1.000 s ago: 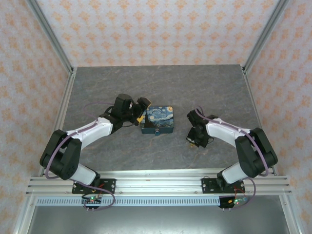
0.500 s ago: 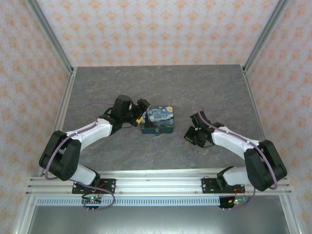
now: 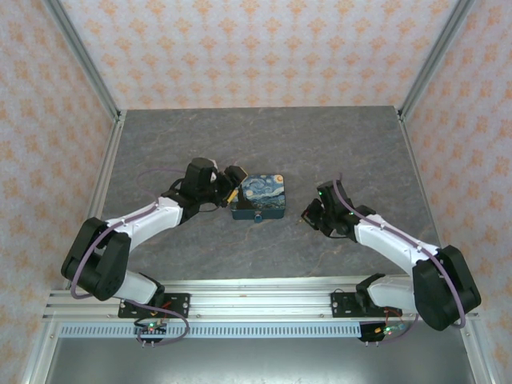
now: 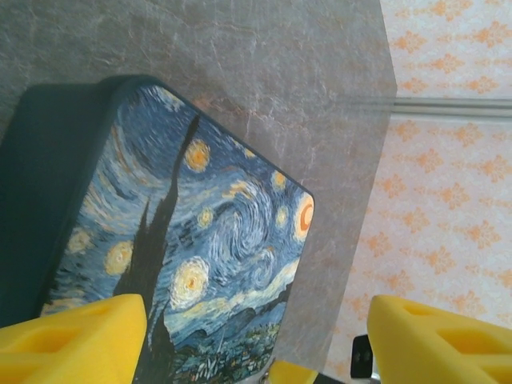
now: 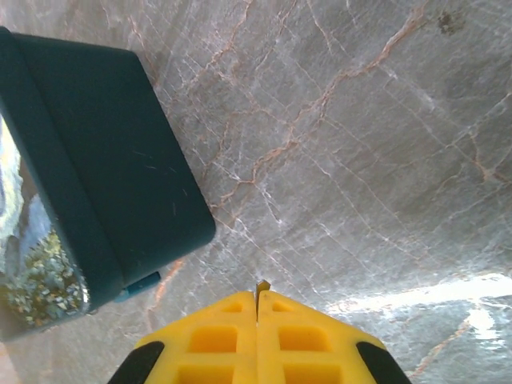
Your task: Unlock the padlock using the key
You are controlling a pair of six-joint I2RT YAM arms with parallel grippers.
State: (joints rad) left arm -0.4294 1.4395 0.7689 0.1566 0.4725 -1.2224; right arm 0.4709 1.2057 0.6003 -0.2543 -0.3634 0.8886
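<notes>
The tiny teal-blue padlock sits on the near face of the swirl-print teal box. The left gripper gapes at the box's left end. The right gripper pinches what looks like a small brass key, barely protruding past its 2 fingers, so it may twist or miss the keyhole.

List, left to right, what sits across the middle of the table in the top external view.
left gripper → swirl-print box → right gripper
</notes>
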